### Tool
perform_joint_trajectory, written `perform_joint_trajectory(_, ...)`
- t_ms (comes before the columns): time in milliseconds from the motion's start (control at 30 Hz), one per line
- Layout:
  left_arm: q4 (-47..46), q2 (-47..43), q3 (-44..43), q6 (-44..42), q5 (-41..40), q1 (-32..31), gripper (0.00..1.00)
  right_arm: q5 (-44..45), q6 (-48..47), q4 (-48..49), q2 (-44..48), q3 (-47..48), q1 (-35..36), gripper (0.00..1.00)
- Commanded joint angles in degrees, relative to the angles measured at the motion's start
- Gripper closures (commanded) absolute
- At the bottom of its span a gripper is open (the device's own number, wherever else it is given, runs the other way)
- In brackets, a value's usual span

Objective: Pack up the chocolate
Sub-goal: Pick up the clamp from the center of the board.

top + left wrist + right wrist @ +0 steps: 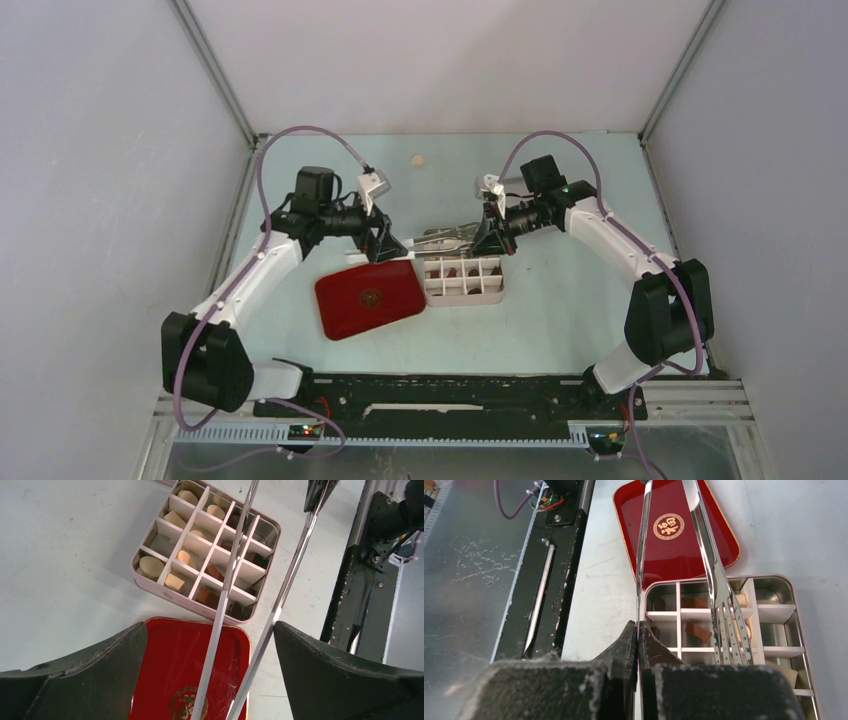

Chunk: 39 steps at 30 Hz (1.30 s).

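The chocolate, cream pieces (151, 566) and brown pieces (698, 631), lies in the cells of a pink divided box (495, 296). Metal tongs (445, 238) hang over the box, spanning between both grippers. My right gripper (638, 627) is shut on one arm of the tongs (640, 555); the other arm, with a slotted tip (726, 625), hangs free over the cells. My left gripper (210, 626) is open, its fingers (100, 665) standing wide on either side of the two tong arms (220, 610), above the red lid.
A red lid (345, 300) with a gold emblem (668, 526) lies flat just left of the box. One small cream round piece (418, 160) sits alone on the table at the back. The black base rail (450, 395) runs along the near edge.
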State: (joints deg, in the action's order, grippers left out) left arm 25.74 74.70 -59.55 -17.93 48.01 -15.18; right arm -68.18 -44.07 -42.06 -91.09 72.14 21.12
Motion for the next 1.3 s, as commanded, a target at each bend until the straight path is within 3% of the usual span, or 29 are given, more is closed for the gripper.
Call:
perform_joint_trajectory(0,-1.66,2.08,-1.23,-1.84,3.98,-0.99,0.00,-7.53,0.78,0.96,1.21,0.55,-0.22,1.00)
perform_joint_trajectory(100,3.57,4.73,-3.85,-6.26,6.97,-1.73,0.01,-9.44,2.39,1.80,1.02,0.55,-1.17,1.00)
perform_joint_trajectory(233,16.20,8.96,-8.82,-15.31,14.04,-2.28,0.09,-10.54,5.38,3.69,0.48,0.55,-2.67,1.00)
perform_joint_trajectory(333,22.06,10.79,-11.23,-20.24,14.68,-3.08,0.14,-11.44,6.25,4.19,-0.55,0.55,-3.50,1.00)
perform_joint_trajectory(533,22.52,12.78,-12.88,-20.20,15.11,-3.68,0.31,-11.99,8.49,5.74,-1.99,0.57,-3.93,1.00)
perform_joint_trajectory(733,16.97,11.74,-13.27,-14.66,12.22,-3.63,0.48,-10.72,9.13,5.69,-2.69,0.55,-3.98,0.97)
perform_joint_trajectory(833,16.81,11.53,-13.88,-13.91,9.58,-3.63,0.52,-9.63,9.59,5.85,-2.75,0.59,-4.02,0.86)
perform_joint_trajectory(1000,25.89,12.52,-17.43,-20.59,3.67,-3.27,0.57,-2.01,8.33,2.43,0.00,3.33,-6.73,0.55)
perform_joint_trajectory(1167,31.35,11.74,-19.72,-26.72,-2.05,-0.59,0.59,-5.40,6.65,-4.33,3.55,6.70,-16.67,0.41)
perform_joint_trajectory(1267,26.94,13.58,-21.96,-20.98,-10.49,0.06,0.59,-5.30,6.89,-5.29,4.41,6.70,-19.32,0.39)
